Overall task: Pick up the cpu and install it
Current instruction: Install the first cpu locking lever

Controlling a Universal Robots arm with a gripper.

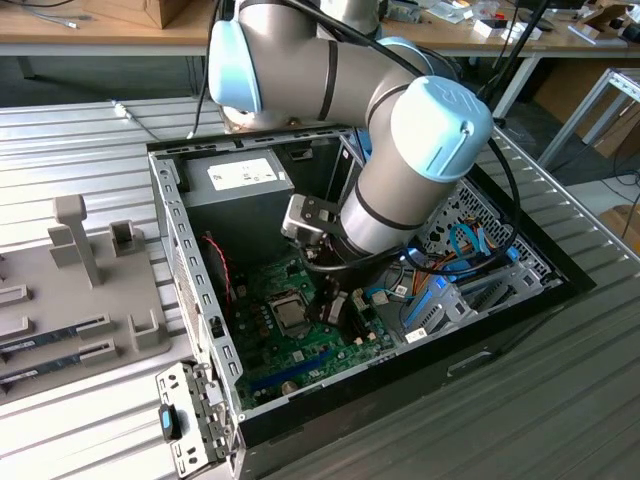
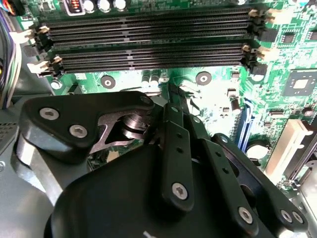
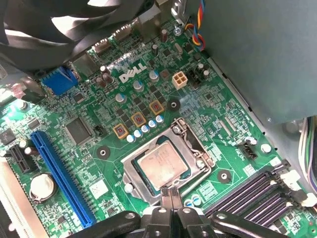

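Observation:
The cpu (image 3: 162,167), a square chip with a silvery lid, lies flat in the metal socket frame (image 3: 130,173) on the green motherboard (image 3: 89,148). The exterior view shows the cpu (image 1: 291,314) in the middle of the board inside the open computer case. My gripper (image 3: 171,194) hangs low over the socket's edge beside the cpu. Its two black fingers are pressed together with nothing between them. In the exterior view the gripper (image 1: 332,303) is just to the right of the cpu. The second wrist view looks over the gripper (image 2: 168,106) body onto the board.
Empty black memory slots (image 2: 148,44) run beside the socket, and a long blue slot (image 3: 59,168) lies on its other side. The power supply (image 1: 240,180) and case walls (image 1: 180,240) close in the board. Cables (image 1: 470,250) bunch at the exterior view's right. A grey fixture tray (image 1: 80,290) lies outside.

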